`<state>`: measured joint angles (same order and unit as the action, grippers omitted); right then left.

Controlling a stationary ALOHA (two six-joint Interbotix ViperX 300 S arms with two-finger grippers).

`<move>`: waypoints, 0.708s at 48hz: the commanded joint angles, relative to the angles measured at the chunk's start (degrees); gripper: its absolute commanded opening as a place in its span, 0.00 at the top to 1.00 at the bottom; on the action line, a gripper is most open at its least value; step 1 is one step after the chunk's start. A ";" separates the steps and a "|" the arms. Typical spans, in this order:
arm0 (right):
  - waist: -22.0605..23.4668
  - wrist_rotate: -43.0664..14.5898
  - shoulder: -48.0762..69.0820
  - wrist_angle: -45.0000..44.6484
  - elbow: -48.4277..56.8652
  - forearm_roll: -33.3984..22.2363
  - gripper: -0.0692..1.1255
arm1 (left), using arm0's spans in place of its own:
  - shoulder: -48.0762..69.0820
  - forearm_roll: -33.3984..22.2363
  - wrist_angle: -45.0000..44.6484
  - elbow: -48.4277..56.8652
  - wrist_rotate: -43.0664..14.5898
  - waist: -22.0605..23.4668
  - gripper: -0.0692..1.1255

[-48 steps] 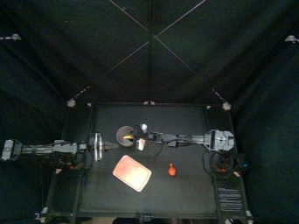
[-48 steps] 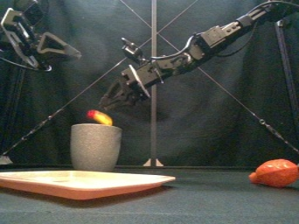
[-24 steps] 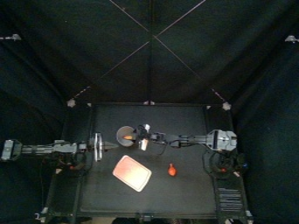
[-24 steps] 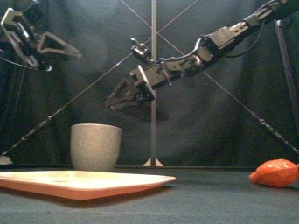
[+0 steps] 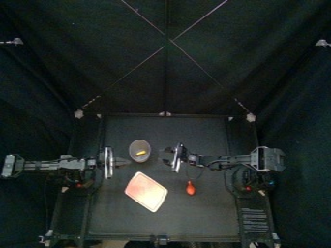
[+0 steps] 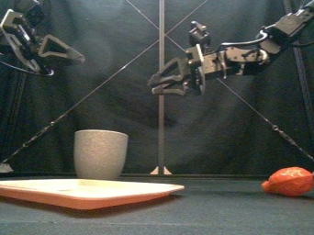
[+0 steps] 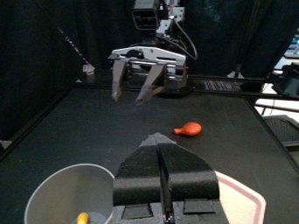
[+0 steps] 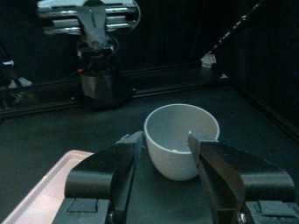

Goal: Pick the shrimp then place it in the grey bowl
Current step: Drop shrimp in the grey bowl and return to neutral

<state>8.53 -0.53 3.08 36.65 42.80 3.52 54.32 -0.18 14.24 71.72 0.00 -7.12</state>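
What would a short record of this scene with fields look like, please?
shrimp: inside the grey bowl
grey bowl: upright, behind the pink tray
right tool: open, empty, raised up and to the right of the bowl
left tool: shut, empty, held high at the left
pink tray: flat, nothing on it
red toy: lying at the right, apart from the tray

No readable text in any view.
Grey bowl, pink tray and red toy have plain surfaces: no legible lettering, label, brand or number on them.
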 commanded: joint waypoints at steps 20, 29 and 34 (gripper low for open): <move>-4.83 0.18 4.92 2.20 7.12 2.55 0.24 | -0.18 0.00 0.53 0.26 0.09 -0.26 0.90; -6.06 0.18 4.48 2.20 7.29 3.78 0.24 | -0.18 0.00 0.53 0.70 0.09 -0.35 0.90; -6.24 0.26 4.39 2.20 7.73 4.48 0.24 | -0.18 -0.18 0.53 1.14 0.09 -0.44 0.90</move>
<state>2.29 -0.44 6.06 38.32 50.80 7.56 54.32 -0.18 14.24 73.48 0.00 -7.38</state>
